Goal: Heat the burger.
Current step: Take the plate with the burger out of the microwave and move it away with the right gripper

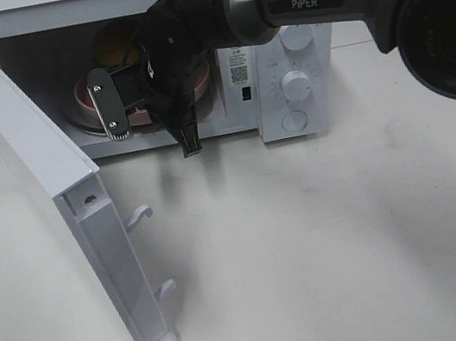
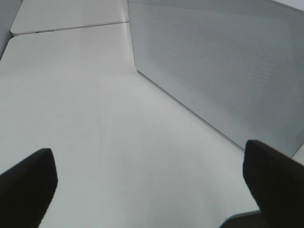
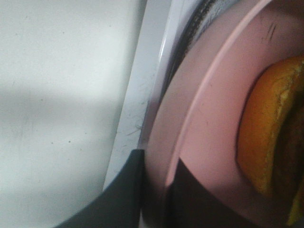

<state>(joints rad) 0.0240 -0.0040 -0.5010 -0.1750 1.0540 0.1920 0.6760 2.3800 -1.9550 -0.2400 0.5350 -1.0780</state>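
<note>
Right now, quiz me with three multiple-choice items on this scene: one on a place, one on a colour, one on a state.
1. Where is the burger?
A. inside the microwave
B. on the table
C. on top of the microwave

2. What colour is the plate under it?
A. blue
B. pink
C. black

3. How is the microwave door?
A. shut
B. taken off
C. swung open

Answers:
1 A, the bun shows inside the microwave cavity.
2 B, the right wrist view shows a pink rim at the right gripper.
3 C, it stands open at the left of the high view.
</note>
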